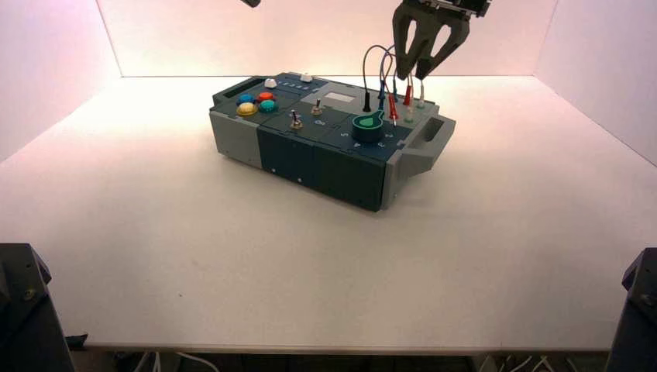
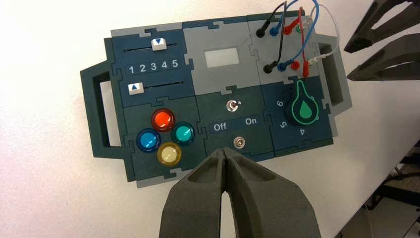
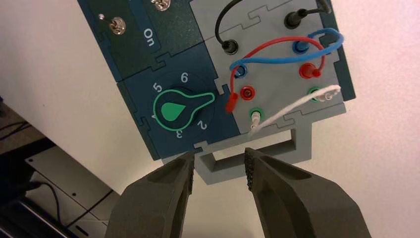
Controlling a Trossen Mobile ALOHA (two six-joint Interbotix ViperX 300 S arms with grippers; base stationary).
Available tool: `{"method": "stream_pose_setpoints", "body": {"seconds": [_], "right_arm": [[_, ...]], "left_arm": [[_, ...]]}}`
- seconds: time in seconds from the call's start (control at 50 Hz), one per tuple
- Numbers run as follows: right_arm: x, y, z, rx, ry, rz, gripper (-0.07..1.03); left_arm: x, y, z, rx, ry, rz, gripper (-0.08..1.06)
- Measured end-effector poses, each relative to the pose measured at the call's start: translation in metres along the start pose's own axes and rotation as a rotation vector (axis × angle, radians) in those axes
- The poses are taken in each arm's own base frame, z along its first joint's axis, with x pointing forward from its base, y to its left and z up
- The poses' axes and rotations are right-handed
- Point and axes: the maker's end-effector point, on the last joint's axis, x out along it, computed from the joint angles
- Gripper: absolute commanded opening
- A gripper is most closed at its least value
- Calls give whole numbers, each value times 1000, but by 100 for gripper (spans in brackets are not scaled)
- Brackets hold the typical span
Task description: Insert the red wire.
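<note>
On the left, your left gripper (image 2: pixel 223 151) hangs high at the table's far side, jaws clenched on nothing. The pale table (image 1: pixel 232 287) runs between pinkish walls (image 1: pixel 596 85), bare toward its near edge. The box (image 1: pixel 325 167) sits far back, with open surface between it and the right wall. On its right end, the red wire (image 3: pixel 292 39) has one plug in a socket, the other loose beside the red socket (image 3: pixel 247 92). Your right gripper (image 3: pixel 220 156) hovers above there, released.

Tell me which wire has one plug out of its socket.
The red wire: one plug lies beside its open red socket; the others' plugs sit in sockets.
</note>
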Motion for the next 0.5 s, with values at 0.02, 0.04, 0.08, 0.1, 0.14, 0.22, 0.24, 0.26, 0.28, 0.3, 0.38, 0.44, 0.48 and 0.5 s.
{"method": "stream_pose_setpoints", "body": {"seconds": [0.02, 0.04, 0.08, 0.1, 0.14, 0.22, 0.24, 0.26, 0.28, 0.3, 0.38, 0.44, 0.48, 0.5], "right_arm": [[2, 0, 1, -2, 3, 1, 54], [2, 0, 2, -4, 3, 1, 54], [3, -1, 4, -6, 4, 0, 54], [4, -1, 5, -7, 5, 1, 54], [5, -1, 7, -8, 5, 2, 54], [7, -2, 11, -9, 7, 2, 54], [7, -2, 11, -9, 7, 2, 54], [8, -2, 13, -11, 7, 2, 54], [9, -2, 14, -11, 7, 2, 54], [9, -2, 15, -11, 6, 2, 54], [10, -3, 18, -12, 7, 2, 54], [12, -4, 20, -12, 13, 4, 54], [13, -4, 20, -13, 18, 5, 54], [14, -4, 20, -14, 25, 7, 54]], "left_arm": [[0, 0, 0, -1, -1, -1, -3], [0, 0, 0, 0, 0, 0, -3], [0, 1, 0, -1, 0, 1, -3], [0, 0, 0, 0, 0, 0, -3], [0, 0, 0, -1, 1, 0, -3], [-1, 0, 0, 0, 0, 0, -3], [0, 0, 0, -1, 1, 0, -3], [0, 0, 0, -1, 1, 0, -3], [-1, 0, 0, -2, -1, -1, -3], [0, 0, 0, -1, 1, 0, -3], [0, 0, 0, 0, 1, -1, -3], [0, 0, 0, -2, 0, -1, -3], [-1, 0, 0, -1, 0, 0, -3], [0, 0, 0, -2, 0, -1, -3]]}}
